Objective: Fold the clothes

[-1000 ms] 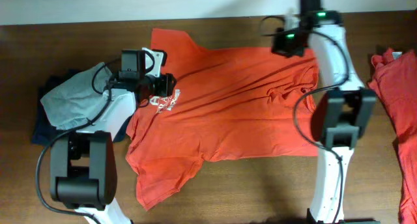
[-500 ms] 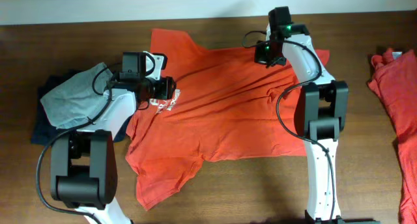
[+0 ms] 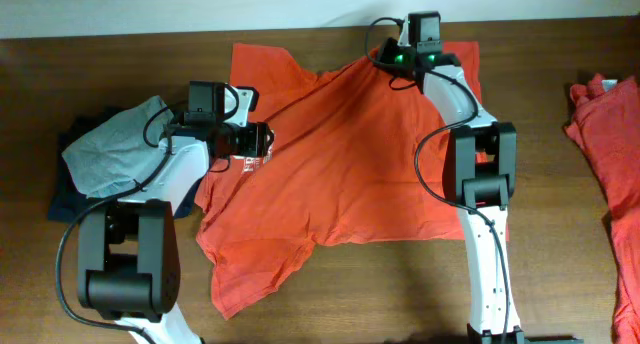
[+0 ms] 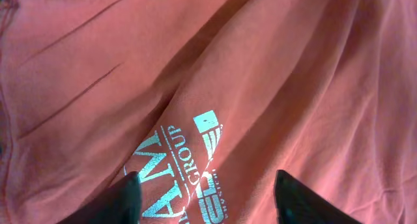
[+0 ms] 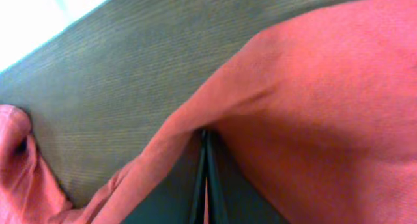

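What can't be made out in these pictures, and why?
- Overhead: white logo on the T-shirt, partly under the left hand, too small to read.
- Left wrist: logo's lower lettering, cut by the bottom edge.
- Overhead: second red garment, cut by the right edge.
- Overhead: dark garment, mostly under the grey garment.
- Right wrist: tips of the right hand, hidden in the T-shirt fold.
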Controlling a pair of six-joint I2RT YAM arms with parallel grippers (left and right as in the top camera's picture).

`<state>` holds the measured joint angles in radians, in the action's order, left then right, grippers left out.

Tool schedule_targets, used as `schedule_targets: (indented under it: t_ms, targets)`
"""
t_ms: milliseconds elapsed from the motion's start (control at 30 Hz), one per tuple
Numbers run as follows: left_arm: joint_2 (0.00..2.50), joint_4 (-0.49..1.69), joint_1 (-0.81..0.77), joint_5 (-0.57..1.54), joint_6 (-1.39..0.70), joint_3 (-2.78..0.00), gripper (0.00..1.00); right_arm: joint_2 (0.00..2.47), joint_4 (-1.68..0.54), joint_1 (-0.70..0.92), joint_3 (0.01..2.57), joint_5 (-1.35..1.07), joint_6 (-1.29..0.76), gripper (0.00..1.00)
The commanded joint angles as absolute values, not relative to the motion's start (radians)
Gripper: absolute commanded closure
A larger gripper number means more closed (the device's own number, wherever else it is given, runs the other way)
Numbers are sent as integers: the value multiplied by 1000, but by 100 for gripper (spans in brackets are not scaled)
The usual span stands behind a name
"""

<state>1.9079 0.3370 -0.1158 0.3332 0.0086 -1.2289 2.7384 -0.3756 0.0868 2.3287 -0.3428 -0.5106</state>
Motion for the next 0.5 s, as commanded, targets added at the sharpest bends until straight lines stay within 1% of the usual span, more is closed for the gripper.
schedule_targets:
  t_ms: [0,67,100,167,200,233,400,433,467]
  targets:
    - [1913,337,-115,352,12,-1241,28,2770,-488,62,2414,-442,-417,96]
    - [1911,337,-115,351,27,-1251,24,2739,-592,33,2501,-493,-369,93]
    - [1909,337,-115,351,36,-1261,23,2724,-650,17,2547,-515,-347,85]
    - [1903,339,-115,350,54,-1289,20,2686,-804,-20,2655,-543,-301,80]
    - [1899,340,-114,342,55,-1305,18,2673,-860,-33,2692,-547,-283,75]
    - [1892,345,-113,333,55,-1325,17,2651,-962,-54,2754,-546,-255,69]
    - [1862,402,-109,314,78,-1432,16,2569,-1388,-137,2990,-507,-144,68]
    - [1853,446,-109,318,78,-1462,18,2549,-1507,-158,3050,-463,-142,68]
    - [1846,485,-110,318,78,-1480,21,2539,-1572,-168,3085,-439,-142,68]
